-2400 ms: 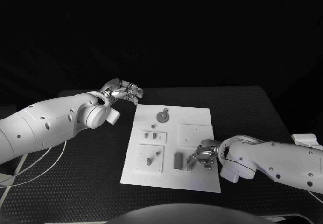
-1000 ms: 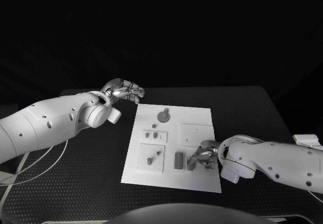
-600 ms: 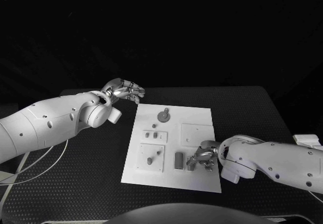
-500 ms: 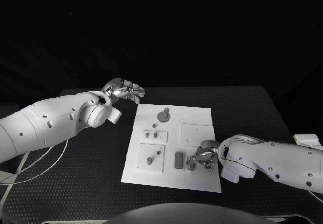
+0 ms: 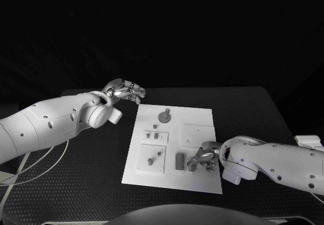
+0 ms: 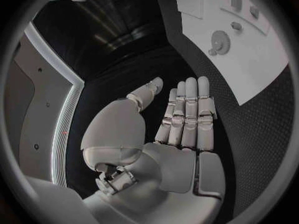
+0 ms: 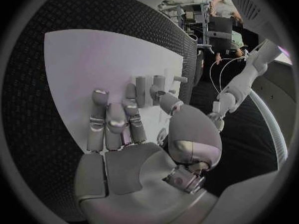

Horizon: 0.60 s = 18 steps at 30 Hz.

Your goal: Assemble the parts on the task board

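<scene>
The white task board (image 5: 195, 119) lies in the middle of the table. Grey parts sit on it: a round gear-like piece (image 5: 164, 116), two short pegs (image 5: 152, 136), a peg and a lump (image 5: 154, 158), and a dark block (image 5: 179, 161). My right hand (image 5: 204, 158) hovers over the board's near right part, its thumb and fingers part open above a small upright grey peg (image 7: 150, 91), holding nothing. My left hand (image 5: 125, 90) hovers off the board's far left corner, fingers straight (image 6: 187, 112), holding nothing.
The black table (image 5: 250, 108) has bare room on both sides of the board. A square recess (image 5: 196, 133) lies just beyond the right hand. A cable (image 5: 40, 164) loops at the table's left edge.
</scene>
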Available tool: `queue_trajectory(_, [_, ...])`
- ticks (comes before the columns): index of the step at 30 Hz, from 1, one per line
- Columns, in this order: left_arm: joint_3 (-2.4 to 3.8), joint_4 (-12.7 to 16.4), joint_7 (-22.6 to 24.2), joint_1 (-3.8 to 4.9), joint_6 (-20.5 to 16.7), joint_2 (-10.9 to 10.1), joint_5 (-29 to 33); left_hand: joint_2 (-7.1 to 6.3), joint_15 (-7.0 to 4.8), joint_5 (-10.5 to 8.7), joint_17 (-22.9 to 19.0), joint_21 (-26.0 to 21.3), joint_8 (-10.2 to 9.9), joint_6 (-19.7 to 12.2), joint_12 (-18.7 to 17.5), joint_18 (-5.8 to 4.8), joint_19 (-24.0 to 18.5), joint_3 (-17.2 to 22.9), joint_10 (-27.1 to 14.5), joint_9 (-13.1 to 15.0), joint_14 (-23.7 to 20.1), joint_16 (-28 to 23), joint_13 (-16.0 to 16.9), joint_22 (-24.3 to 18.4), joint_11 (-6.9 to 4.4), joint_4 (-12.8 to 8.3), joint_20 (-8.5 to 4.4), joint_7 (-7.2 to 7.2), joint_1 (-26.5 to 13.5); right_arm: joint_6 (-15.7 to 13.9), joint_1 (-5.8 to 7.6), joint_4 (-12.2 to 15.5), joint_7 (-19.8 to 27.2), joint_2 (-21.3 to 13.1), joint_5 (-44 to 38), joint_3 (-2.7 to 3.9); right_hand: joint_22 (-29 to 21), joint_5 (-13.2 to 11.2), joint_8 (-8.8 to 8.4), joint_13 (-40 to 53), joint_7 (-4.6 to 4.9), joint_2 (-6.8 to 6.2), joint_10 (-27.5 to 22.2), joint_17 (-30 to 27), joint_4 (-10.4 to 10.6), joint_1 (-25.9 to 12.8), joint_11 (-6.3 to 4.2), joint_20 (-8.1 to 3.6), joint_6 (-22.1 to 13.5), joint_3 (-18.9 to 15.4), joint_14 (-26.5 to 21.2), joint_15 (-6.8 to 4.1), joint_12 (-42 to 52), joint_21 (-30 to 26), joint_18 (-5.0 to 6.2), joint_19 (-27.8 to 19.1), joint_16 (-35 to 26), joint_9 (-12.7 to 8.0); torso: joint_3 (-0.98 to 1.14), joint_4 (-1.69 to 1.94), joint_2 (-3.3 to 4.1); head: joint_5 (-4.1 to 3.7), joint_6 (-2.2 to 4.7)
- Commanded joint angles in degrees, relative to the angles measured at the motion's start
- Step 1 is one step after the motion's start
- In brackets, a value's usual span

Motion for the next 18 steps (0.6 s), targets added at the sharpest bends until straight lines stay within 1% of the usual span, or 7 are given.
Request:
queue_trajectory(1, [0.03, 0.1, 0.3, 0.06, 0.7, 0.1, 0.3, -0.03, 0.12, -0.01, 0.1, -0.2, 0.2, -0.5, 0.2, 0.63, 0.4, 0.0, -0.2, -0.1, 0.4, -0.3, -0.1, 0.1, -0.04, 0.3, 0.06, 0.00, -0.5, 1.1, -0.15, 0.7, 2.1, 0.2, 0.2, 0.01, 0.7, 0.2, 0.28, 0.1, 2.61, -0.48, -0.1, 0.1, 0.5, -0.1, -0.43, -0.13, -2.4, 0.1, -0.2, -0.21, 0.0, 0.0, 0.82, 0.2, -0.1, 0.2, 0.00, -0.01, 0.00, 0.03, 0.03])
queue_trajectory(8, [0.03, 0.0, 0.3, 0.06, 0.7, 0.0, 0.3, -0.02, 0.13, -0.01, 0.1, -0.2, 0.2, -0.5, 0.2, 0.63, 0.4, 0.0, -0.2, -0.1, 0.4, -0.3, -0.1, 0.1, -0.03, 0.3, 0.06, 0.00, -0.5, 0.9, -0.14, 1.4, 1.9, -0.5, -0.3, 0.02, 0.7, 0.2, 0.61, 0.1, 2.43, -0.79, 0.1, 0.1, 1.4, -0.6, -0.60, -0.22, -2.0, 0.1, 0.0, -0.38, 0.1, 0.1, 0.82, 0.4, 0.0, 0.3, -0.03, 0.01, -0.01, 0.09, -0.02])
queue_trajectory(10, [0.03, 0.1, 0.3, 0.06, 0.8, 0.0, 0.3, -0.03, 0.13, -0.01, 0.1, -0.3, 0.2, -0.5, 0.2, 0.63, 0.4, 0.0, -0.2, -0.1, 0.4, -0.3, -0.1, 0.1, -0.03, 0.3, 0.06, 0.00, -0.5, 0.8, -0.14, 1.6, 1.9, -0.7, -0.5, 0.02, 0.7, 0.2, 0.63, 0.1, 2.41, -0.91, 0.1, 0.1, 1.5, -0.6, -0.62, -0.23, -2.0, 0.1, 0.0, -0.40, 0.1, 0.1, 0.82, 0.4, 0.0, 0.3, -0.06, -0.01, -0.02, 0.00, 0.04])
queue_trajectory(18, [0.03, 0.1, 0.3, 0.06, 0.8, 0.0, 0.3, -0.04, 0.12, -0.01, 0.1, -0.3, 0.3, -0.6, 0.2, 0.63, 0.4, 0.0, -0.3, -0.1, 0.4, -0.3, -0.1, 0.1, -0.03, 0.3, 0.06, 0.00, -0.5, 0.7, -0.13, 1.8, 1.8, -0.9, -0.6, 0.03, 0.7, 0.2, 0.66, 0.0, 2.39, -1.19, 0.1, 0.1, 1.8, -0.7, -0.65, -0.28, -2.0, 0.2, 0.0, -0.44, 0.1, 0.1, 0.82, 0.4, 0.0, 0.2, -0.04, 0.00, 0.00, 0.03, 0.05])
